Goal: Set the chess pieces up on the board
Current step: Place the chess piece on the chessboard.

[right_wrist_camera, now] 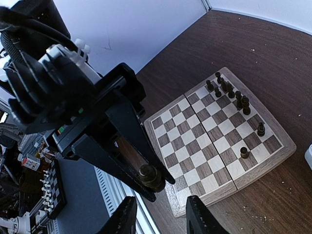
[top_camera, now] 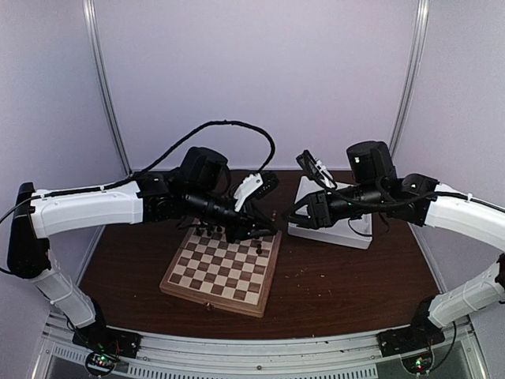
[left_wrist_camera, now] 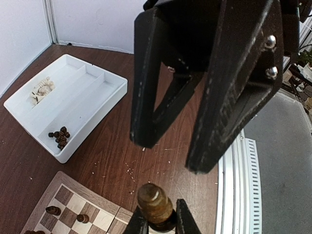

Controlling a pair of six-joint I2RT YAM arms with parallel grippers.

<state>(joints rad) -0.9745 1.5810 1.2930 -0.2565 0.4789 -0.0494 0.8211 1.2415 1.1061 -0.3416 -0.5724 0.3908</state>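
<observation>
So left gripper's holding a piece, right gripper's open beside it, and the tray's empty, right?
Not empty. The left wrist view shows the tray holding dark pieces in one compartment and pale pieces in another. The rest stands: the left gripper is shut on a brown piece, the right gripper open beside it.

**Board mid-table, tray at its 2 o'clock**

The board (top_camera: 221, 272) is laid on the table (top_camera: 339, 284), and the tray (top_camera: 335, 235) is set just off its far right corner, at 2 o'clock. A row of chess pieces (top_camera: 211, 230) is stood along the board's 12 o'clock edge, and two more are placed apart, nearer the 1 o'clock corner. In the tray, a first heap (left_wrist_camera: 41, 90) and a second heap (left_wrist_camera: 59, 137) are kept in separate compartments, the first at 11 o'clock of the second in the left wrist view. Near the board's 1 o'clock corner, a piece (left_wrist_camera: 153, 202) is clamped in the left gripper (left_wrist_camera: 161, 223). It is faced from 3 o'clock by the right gripper (right_wrist_camera: 161, 204), whose fingers are spread.
</observation>
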